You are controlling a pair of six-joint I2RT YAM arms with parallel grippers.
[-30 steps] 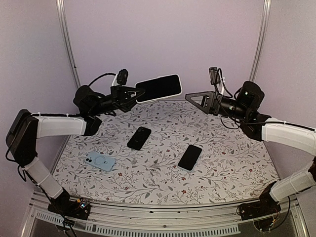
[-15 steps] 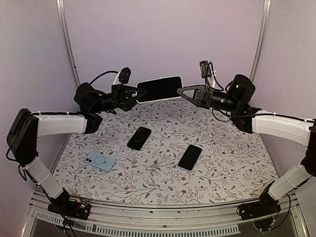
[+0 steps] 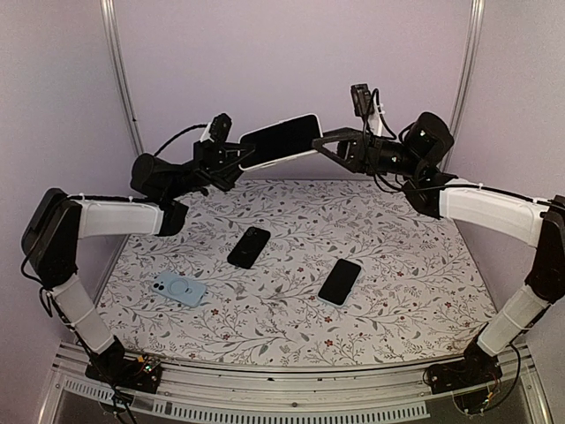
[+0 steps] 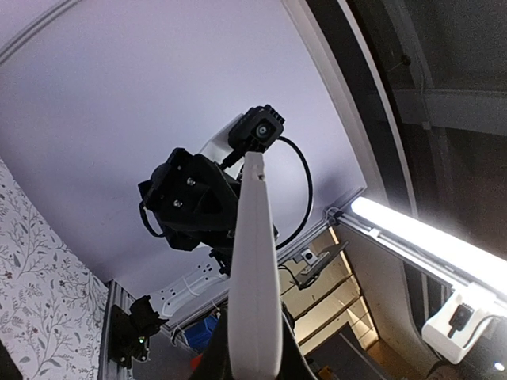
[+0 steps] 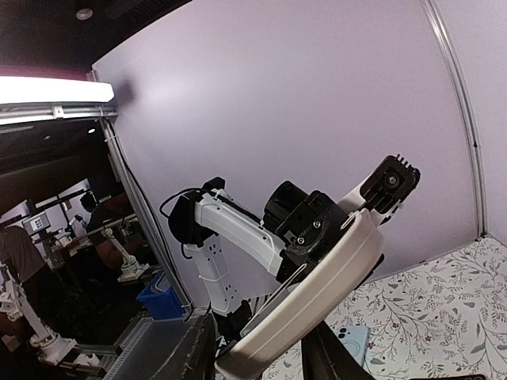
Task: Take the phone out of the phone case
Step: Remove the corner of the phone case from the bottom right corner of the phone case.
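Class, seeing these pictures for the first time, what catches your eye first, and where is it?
A white-cased phone held high in the air between the arms: the left fingers grip one end, the right fingers flank the other. Below, on the flowered table, lie one black phone, a second black phone and a pale blue phone or case.

No legible txt or labels.

Both arms reach up and inward to the phone: the left gripper clamps its left end, the right gripper straddles its right end.
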